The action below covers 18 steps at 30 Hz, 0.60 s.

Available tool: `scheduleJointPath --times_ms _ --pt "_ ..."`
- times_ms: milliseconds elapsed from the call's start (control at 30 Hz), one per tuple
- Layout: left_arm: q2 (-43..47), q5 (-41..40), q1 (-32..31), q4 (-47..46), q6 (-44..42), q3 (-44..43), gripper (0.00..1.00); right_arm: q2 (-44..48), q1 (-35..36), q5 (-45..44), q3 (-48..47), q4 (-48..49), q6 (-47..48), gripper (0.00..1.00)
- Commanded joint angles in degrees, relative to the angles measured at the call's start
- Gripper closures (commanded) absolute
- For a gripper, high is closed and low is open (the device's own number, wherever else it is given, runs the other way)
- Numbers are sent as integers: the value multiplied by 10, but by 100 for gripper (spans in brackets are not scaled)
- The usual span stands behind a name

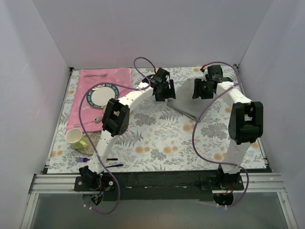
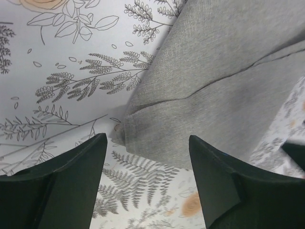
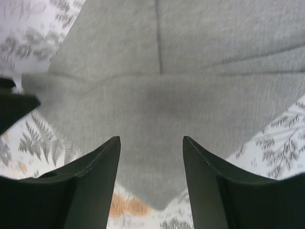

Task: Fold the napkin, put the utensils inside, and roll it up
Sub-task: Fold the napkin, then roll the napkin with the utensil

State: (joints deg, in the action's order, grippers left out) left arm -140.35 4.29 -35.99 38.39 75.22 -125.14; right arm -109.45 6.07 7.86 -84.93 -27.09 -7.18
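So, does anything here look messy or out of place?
The grey napkin is folded crookedly, its layers' edges not lining up. A purple fork and a black utensil lie loose near the cup, off the pink placemat.

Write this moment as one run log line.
napkin: creased, on table | left gripper: open, over its edge | right gripper: open, over its corner | held: nothing
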Motion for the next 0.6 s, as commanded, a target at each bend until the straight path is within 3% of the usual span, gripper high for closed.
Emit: scheduleJointPath --times_ms 0,133,433,567 --pt "71 0 14 53 73 -26 28 99 33 -55 41 -20 129 33" --pt "140 0 28 67 123 32 25 158 89 -71 148 32 265 29" --pt "299 0 62 77 191 169 27 155 177 -137 172 12 460 28" --pt "346 3 65 83 207 238 27 137 194 -173 168 9 468 30"
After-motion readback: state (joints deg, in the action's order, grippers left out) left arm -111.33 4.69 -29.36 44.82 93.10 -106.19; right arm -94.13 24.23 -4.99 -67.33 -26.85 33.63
